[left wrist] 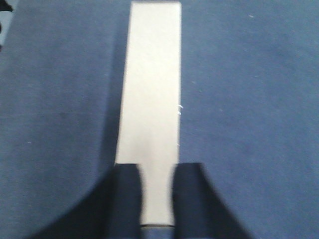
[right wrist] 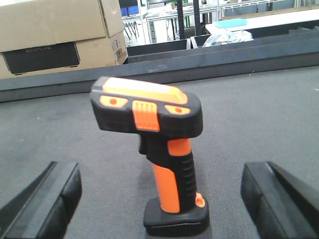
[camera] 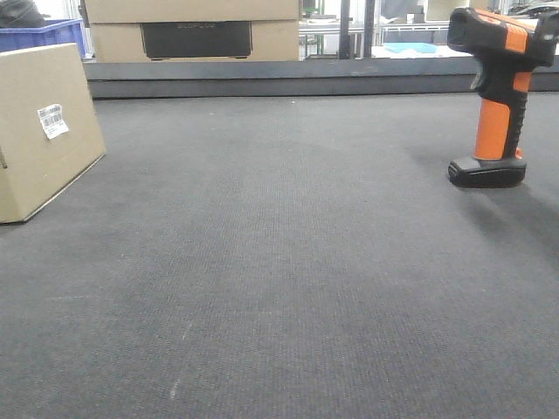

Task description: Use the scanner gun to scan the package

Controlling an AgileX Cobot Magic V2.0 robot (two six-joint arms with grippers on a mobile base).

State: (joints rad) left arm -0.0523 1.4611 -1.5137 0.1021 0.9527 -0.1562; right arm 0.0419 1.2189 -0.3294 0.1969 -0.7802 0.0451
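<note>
A wide stretch of grey tabletop [camera: 288, 262] fills the frame's middle and bottom. The package [camera: 44, 131] blocks the left edge, the scanner [camera: 498, 96] stands upright at upper right, and a dark ledge [camera: 288, 78] with boxes [camera: 192, 30] behind it closes the top.

In the right wrist view, the right tool's fingers [right wrist: 45, 199] stand wide apart either side of the scanner.

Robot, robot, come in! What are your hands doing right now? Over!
Left tool nearly shut, its fingers not around the package. Right tool open, scanner gun standing between its fingers, not grasped. Nothing on the mat between package and scanner.
</note>
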